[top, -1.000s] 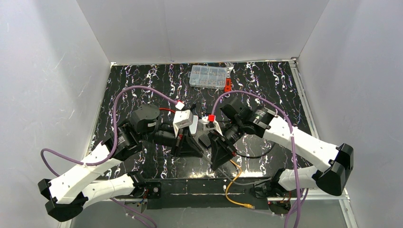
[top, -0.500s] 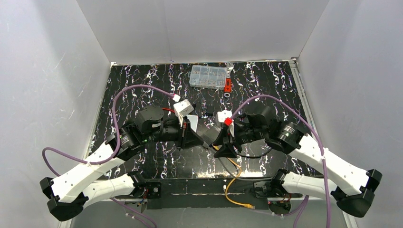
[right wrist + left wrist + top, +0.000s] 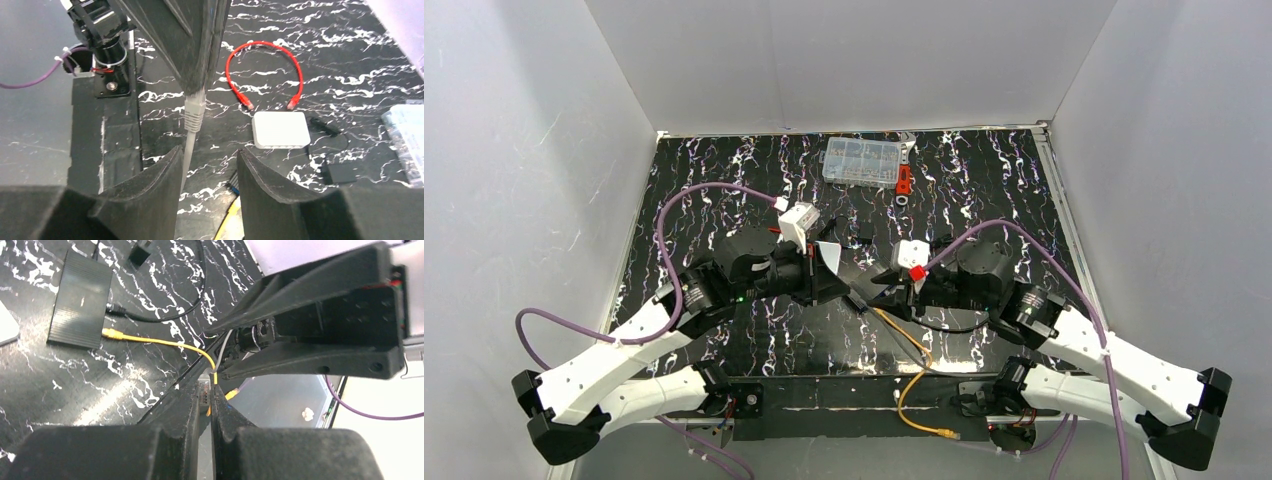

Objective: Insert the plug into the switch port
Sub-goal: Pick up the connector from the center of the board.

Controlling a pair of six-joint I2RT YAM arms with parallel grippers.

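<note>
- Left gripper (image 3: 205,388) pinches a grey-booted plug (image 3: 194,111); right gripper (image 3: 210,152) stands spread around its grey cable (image 3: 186,150)
- Best to square the plug to the black switch box (image 3: 80,300) before pushing

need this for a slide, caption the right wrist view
Left gripper pinches a grey cable boot just ahead of the open right gripper; red cable and white box lie beyond.

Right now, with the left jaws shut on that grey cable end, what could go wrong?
1. The right gripper, jaws open, straddles the grey cable. Pulling away sideways may snag it.
2. The orange cable runs close past the left gripper to the black box. Dragging it could shift the box.
</note>
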